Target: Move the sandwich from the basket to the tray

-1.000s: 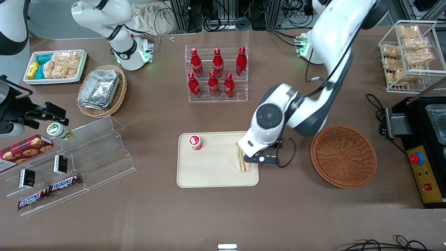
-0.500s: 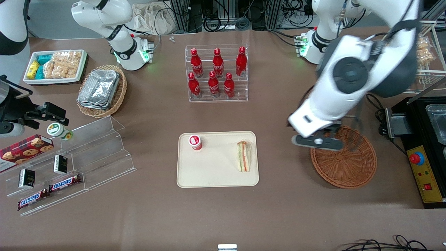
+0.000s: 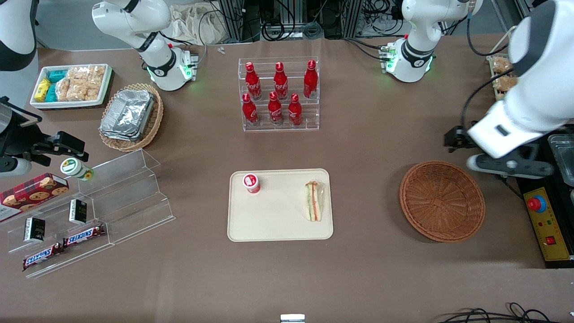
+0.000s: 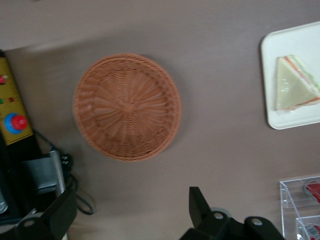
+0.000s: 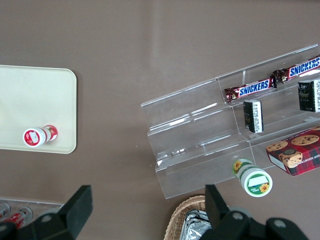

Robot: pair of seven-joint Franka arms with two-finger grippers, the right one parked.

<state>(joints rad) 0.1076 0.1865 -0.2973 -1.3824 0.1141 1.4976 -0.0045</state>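
The sandwich (image 3: 314, 200) lies in its clear wrap on the beige tray (image 3: 278, 226), near the tray's end that faces the basket. It also shows in the left wrist view (image 4: 295, 82) on the tray (image 4: 287, 120). The reddish-brown wicker basket (image 3: 441, 201) is empty; the wrist view shows it too (image 4: 127, 106). My left gripper (image 3: 509, 166) hangs high above the table beside the basket, toward the working arm's end, over the edge of the black appliance. Its fingers (image 4: 200, 210) are spread wide and hold nothing; the gripper (image 4: 130, 215) is open.
A small red-capped bottle (image 3: 251, 183) stands on the tray. A black appliance with a red button (image 3: 549, 197) and a wire rack of bagged snacks (image 3: 504, 76) sit at the working arm's end. A rack of red bottles (image 3: 279, 94) stands farther from the camera. An acrylic stand (image 3: 112, 197) lies toward the parked arm's end.
My gripper let go of the sandwich on the tray, rose, passed over the basket and now hangs by the black appliance. The sandwich stays on the tray.
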